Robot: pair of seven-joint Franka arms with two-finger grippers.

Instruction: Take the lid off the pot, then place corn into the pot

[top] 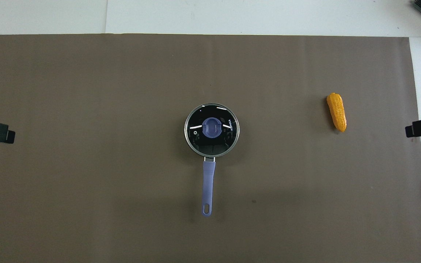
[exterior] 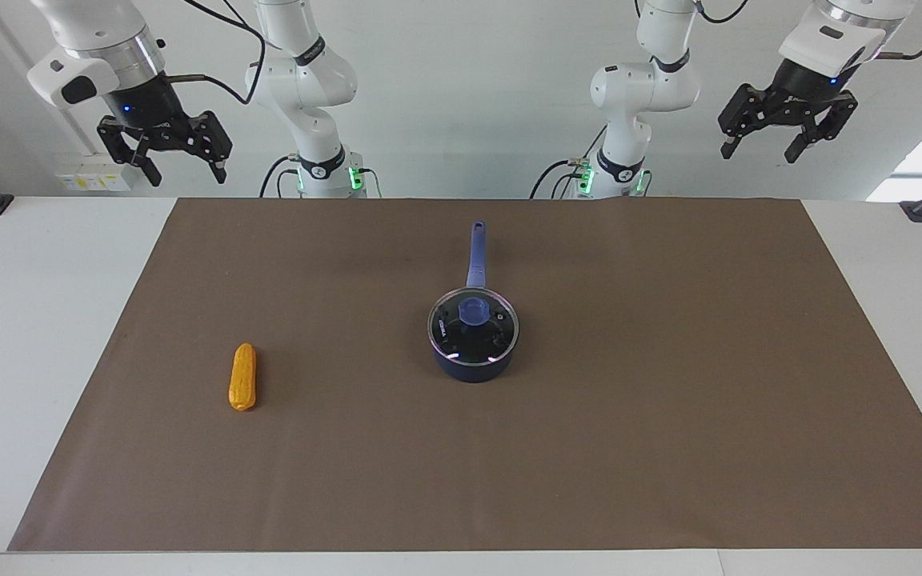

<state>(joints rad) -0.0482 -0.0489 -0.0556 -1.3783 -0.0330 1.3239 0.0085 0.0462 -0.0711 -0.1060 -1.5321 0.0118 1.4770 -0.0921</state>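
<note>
Two white arms (exterior: 305, 72) (exterior: 641, 76), glossy rounded shells, black rings at joints. Bases (exterior: 325, 178) (exterior: 613, 180) lit with green lamps; black cables looping out at about 8 o'clock of each. Wrist units silver-grey with white camera housings, dark oval window, small blue lamp. Right gripper (exterior: 182, 168) and left gripper (exterior: 761, 149) black, skeletal linkage, two fingers each, fingertips apart. Thin black cables trail from wrists toward 3 o'clock and across arm tops.
</note>
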